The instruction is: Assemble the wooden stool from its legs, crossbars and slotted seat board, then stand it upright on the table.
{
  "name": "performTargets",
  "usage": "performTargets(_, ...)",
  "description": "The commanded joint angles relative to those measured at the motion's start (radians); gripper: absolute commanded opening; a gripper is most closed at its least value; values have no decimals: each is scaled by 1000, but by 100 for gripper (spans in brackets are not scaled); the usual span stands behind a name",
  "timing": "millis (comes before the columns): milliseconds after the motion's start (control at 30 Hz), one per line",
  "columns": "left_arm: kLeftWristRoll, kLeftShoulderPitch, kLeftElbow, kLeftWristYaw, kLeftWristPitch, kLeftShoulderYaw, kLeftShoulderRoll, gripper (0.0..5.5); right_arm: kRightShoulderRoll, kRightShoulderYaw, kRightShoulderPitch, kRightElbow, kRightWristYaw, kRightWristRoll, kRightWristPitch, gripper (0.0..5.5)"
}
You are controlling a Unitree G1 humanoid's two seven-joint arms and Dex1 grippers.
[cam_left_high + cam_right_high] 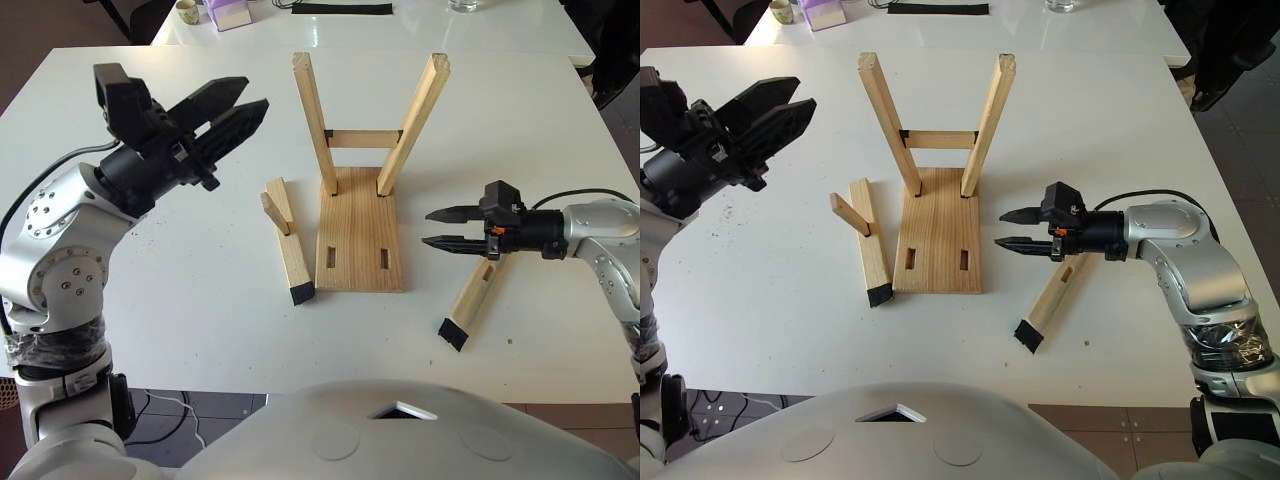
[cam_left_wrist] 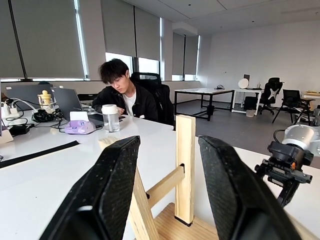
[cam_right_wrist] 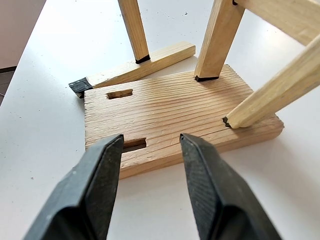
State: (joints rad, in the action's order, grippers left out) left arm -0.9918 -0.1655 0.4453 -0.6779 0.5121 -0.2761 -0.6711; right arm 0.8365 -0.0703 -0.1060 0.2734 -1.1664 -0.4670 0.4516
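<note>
1. Hovering high over the left side of the table (image 1: 180, 330), the left gripper (image 1: 255, 93) has its jaws partly open with nothing between them. It is aimed toward the standing frame, and I'd guess it is held up there to keep clear of the work.
2. Just left of the board lies a loose leg (image 1: 293, 262) with a short crossbar (image 1: 274, 208) sticking out of it. Its black cap faces the robot, and it looks within easy reach for fitting.
3. Mid-table, the slotted seat board (image 1: 358, 215) lies flat with its underside up, probably so legs can be pushed down into it. Two standing legs (image 1: 315, 120) sit in its far slots, splayed apart and tied by a fitted crossbar (image 1: 363, 138). The two near slots (image 1: 331, 257) are bare, so I'd call the job about half done.
4. Near the board's right edge, the right gripper (image 1: 430, 228) sits low. Its jaws are moderately parted and empty, and they point at the nearer slot.
5. Beneath that wrist a second loose leg (image 1: 470, 305) rests on the table, black cap toward the robot.
6. I can make out no lettering on the wood or the grippers.
</note>
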Motion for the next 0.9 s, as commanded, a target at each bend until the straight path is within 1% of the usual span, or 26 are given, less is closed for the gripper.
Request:
performTargets(33,112,69,-66,-21,18,136,40,218,0,-4,-3,8,2,14,-11,207)
performTargets(133,316,167,-208,-52,-61,309,73,218,-2,-19,5,4,4,28,-19,207)
performTargets(200,368,187,-255,-56,-94,342,108,218,-2,-24,1,0,2,34,-21,207)
performTargets(267,336,162,-232,-47,-88,299,137,218,0,-24,-4,-1,-1,35,-19,207)
performTargets(333,244,110,-164,-22,-55,211,145,218,2,-20,-2,1,-3,34,-18,207)
performTargets(400,160,57,-100,6,-18,133,130,218,2,-14,8,6,0,34,-17,207)
performTargets(467,119,31,-52,12,8,86,105,218,0,-12,18,15,5,33,-16,207)
performTargets(633,67,11,-13,38,57,51,92,218,-5,-11,22,19,12,31,-15,207)
performTargets(900,11,-169,-68,244,87,3,172,218,-14,-20,10,21,16,32,-15,207)
